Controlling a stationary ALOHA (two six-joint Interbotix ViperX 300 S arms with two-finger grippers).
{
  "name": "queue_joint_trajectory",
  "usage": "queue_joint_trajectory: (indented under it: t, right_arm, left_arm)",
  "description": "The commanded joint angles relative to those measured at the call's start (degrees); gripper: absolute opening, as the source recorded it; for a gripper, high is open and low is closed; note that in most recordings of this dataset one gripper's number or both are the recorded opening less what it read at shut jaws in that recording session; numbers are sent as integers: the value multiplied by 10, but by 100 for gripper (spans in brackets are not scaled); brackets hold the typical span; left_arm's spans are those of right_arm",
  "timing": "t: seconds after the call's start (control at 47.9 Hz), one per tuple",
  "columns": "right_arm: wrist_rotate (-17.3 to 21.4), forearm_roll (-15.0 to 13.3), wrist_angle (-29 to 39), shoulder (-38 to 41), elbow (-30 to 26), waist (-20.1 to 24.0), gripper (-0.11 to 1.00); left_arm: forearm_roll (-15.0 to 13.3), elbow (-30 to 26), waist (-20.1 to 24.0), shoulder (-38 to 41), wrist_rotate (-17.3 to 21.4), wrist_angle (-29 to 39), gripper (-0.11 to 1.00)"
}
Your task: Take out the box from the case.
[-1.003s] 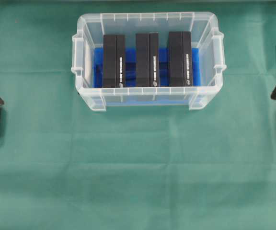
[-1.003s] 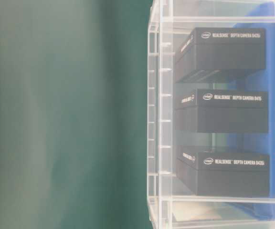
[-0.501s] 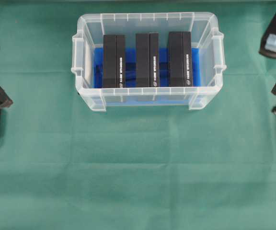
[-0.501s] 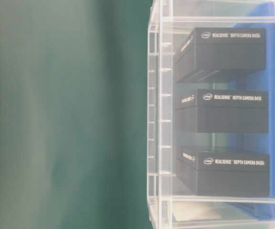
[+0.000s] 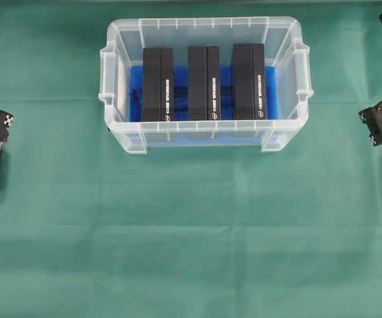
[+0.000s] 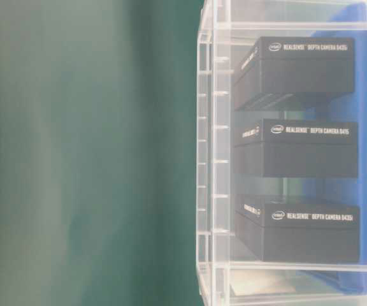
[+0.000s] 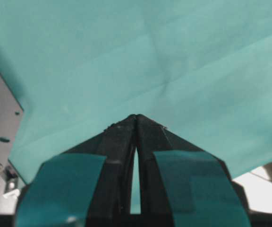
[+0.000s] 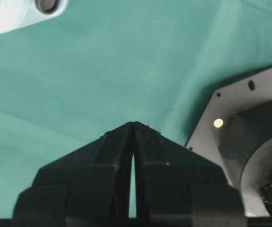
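The case [image 5: 204, 136], a clear plastic tub with a ribbed rim and side handles, sits on the green cloth [image 5: 191, 232] at the 12 o'clock part of the overhead view, its long side running left to right. A blue sheet [image 5: 180, 93] lines its bottom. Three black boxes stand inside in one row, each separated from the next by a gap: the left box [image 5: 158, 83], the middle box [image 5: 203, 82] and the right box [image 5: 249, 81]. All three lie fully within the case walls. In the table-level view the same boxes appear stacked down the frame behind the clear wall [image 6: 209, 159], each carrying white printed lettering [image 6: 311, 130].

The left gripper [image 7: 136, 117] is over bare cloth at the 9 o'clock edge of the overhead view, well apart from the case. Its jaws are pressed together, nothing between them; teal tape [image 7: 60, 189] covers the finger bodies.

The right gripper [image 8: 133, 124] is at the 3 o'clock edge, likewise well apart from the case. Its jaws meet at the tips and grip nothing. A grey base plate [image 8: 230, 118] with a lit indicator lies just beside it.
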Motion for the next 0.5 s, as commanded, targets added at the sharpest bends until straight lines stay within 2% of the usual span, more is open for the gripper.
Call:
queue_joint_trajectory:
  t: [0.0, 0.125, 0.251, 0.48]
  right_arm:
    - [2, -4, 2, 4, -15, 2, 0]
    - [2, -8, -1, 13, -18, -3, 0]
    - [-10, -15, -4, 20, -21, -32, 0]
    - [-102, -17, -25, 32, -26, -134, 0]
  left_arm:
    - [4, -15, 1, 6, -2, 1, 1]
    - [10, -17, 9, 11, 1, 1, 1]
    - [25, -18, 46, 11, 7, 7, 1]
    - [25, -21, 140, 17, 76, 11, 1]
